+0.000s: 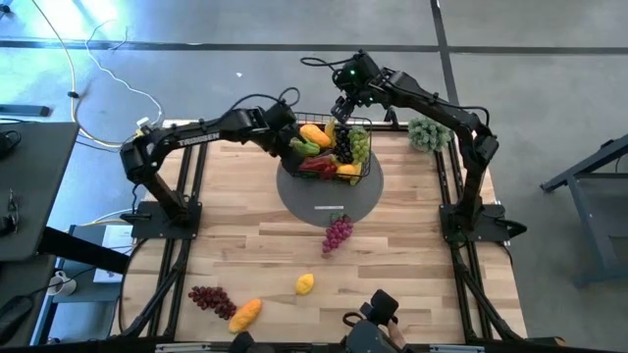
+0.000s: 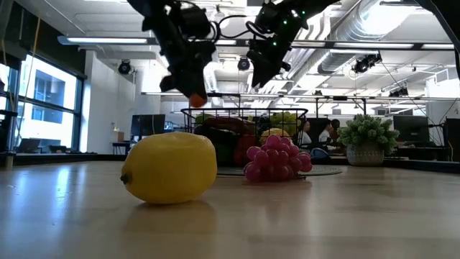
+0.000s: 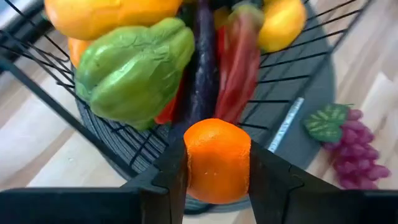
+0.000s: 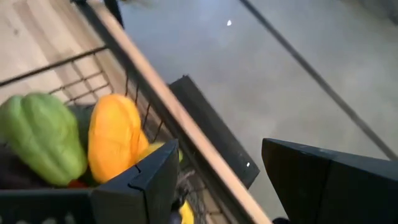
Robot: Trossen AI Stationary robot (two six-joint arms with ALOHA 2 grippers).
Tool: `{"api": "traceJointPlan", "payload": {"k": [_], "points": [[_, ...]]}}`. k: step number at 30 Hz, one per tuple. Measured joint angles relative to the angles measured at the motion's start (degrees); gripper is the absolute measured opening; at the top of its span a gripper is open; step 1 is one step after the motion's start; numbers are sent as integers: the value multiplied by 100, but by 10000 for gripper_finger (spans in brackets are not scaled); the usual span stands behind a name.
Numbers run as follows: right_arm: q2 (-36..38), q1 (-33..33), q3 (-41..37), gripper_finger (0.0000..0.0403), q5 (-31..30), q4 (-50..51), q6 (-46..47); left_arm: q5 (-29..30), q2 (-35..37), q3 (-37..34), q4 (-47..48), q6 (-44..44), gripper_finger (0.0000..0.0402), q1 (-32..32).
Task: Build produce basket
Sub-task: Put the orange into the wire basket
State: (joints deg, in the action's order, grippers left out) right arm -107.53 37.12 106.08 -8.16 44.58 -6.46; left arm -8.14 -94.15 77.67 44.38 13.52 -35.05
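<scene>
Setting: wooden table (image 1: 392, 265) in a big open workroom, with people seated at desks far behind in the low view.
Basket: small black wire basket (image 1: 366, 126) stands on a flat grey round disc (image 1: 294, 191) at the far middle of the table, already well filled.
Contents: a green pepper-like fruit (image 3: 130, 71), an orange-yellow fruit (image 3: 106, 14), a red pepper (image 3: 239, 62), a dark eggplant (image 3: 204, 62), a lemon (image 3: 283, 22), and green and dark grapes on the right side.
Left gripper: left gripper (image 3: 217, 165) is clamped on a small orange fruit (image 3: 217, 160) and hovers above the basket's near-left rim.
Right gripper: right gripper (image 4: 217, 174) hangs at the basket's far rim, fingers parted with nothing between them.
Loose produce: a purple grape bunch (image 1: 337, 233) lies just off the disc's near edge; a loose lemon (image 1: 305, 284), a dark red grape bunch (image 1: 209, 298) and an orange-yellow piece (image 1: 245, 313) lie near the front edge.
Other: a bushy grey-green plant (image 1: 428, 132) sits at the far right corner.
Step, as judged: dropping the orange fruit into the basket; several pieces are left to collect.
Handling: the toy pieces look light, smooth and rigid, so likely slippery; round ones probably roll. Squeeze them across the middle, as with the orange fruit now.
Grapes: bumpy bunches likely grip best across the widest part of the cluster.
Risk: the basket is heaped, so a piece released on top may roll off over the rim.
</scene>
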Motion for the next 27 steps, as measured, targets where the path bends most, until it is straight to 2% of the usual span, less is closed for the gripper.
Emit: {"api": "traceJointPlan", "payload": {"k": [11, 19, 23, 27], "points": [[0, -15, 0, 213, 271, 881, 158, 58, -533, -2, -124, 310, 126, -27], [0, -46, 0, 213, 1010, 976, 436, 0, -547, 88, -91, 431, 185, -54], [28, -162, 0, 213, 1070, 1076, 470, -21, -547, 304, -23, 344, 213, -54], [96, -316, 0, 213, 1073, 1182, 416, 23, -544, 551, 306, 167, 224, -61]]}}
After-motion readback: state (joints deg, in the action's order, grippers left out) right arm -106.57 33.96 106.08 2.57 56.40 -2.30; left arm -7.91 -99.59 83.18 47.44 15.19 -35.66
